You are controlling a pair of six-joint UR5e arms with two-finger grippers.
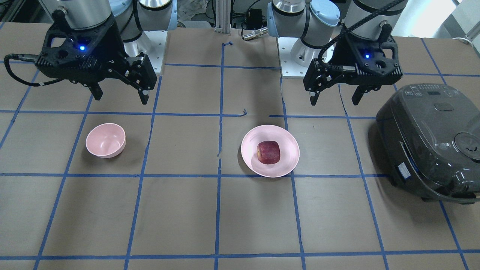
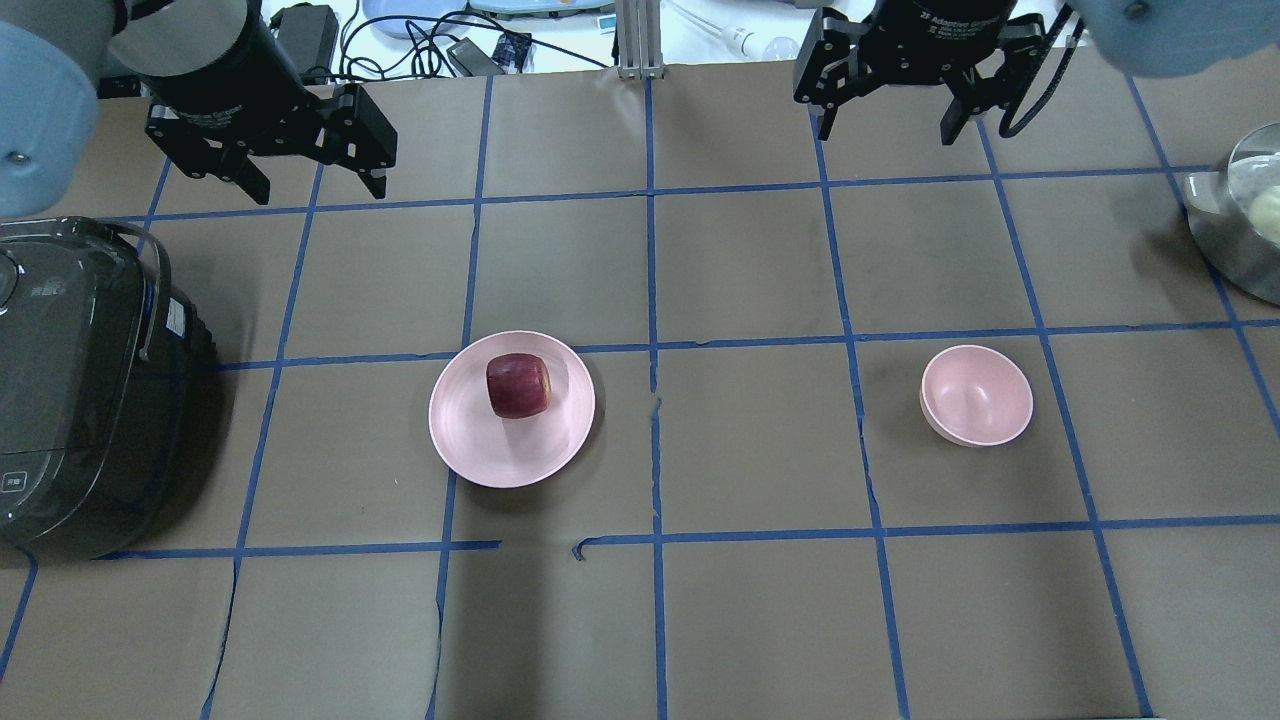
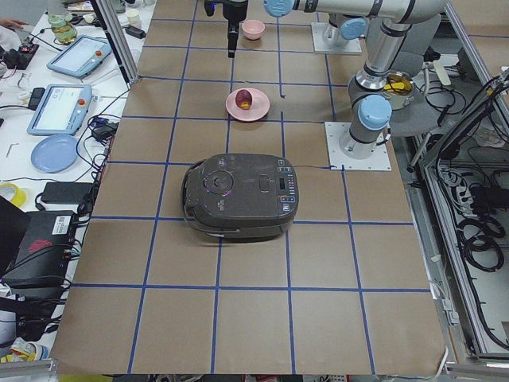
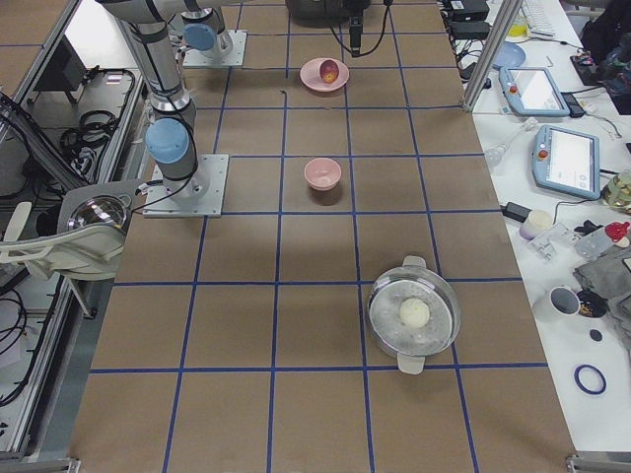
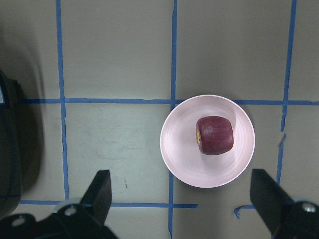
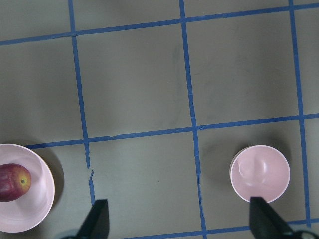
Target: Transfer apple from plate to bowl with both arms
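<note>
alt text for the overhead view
A dark red apple sits on a pink plate left of centre, an empty pink bowl to its right. The left claw and right claw hang open over the far side.

We're looking at a robotics lab here. The table (image 2: 760, 620) is papered in brown and marked off with a blue tape grid (image 2: 652, 250). In the left-side view, right of centre, the left arm (image 3: 383, 56) stands bolted to a white plate (image 3: 340, 153). Cable bundles (image 3: 477, 231) sprawl along the frame's right edge. At upper left, a white bench (image 3: 20, 159) carries teach pendants (image 3: 57, 109) beside an aluminium post (image 3: 119, 40).
</note>
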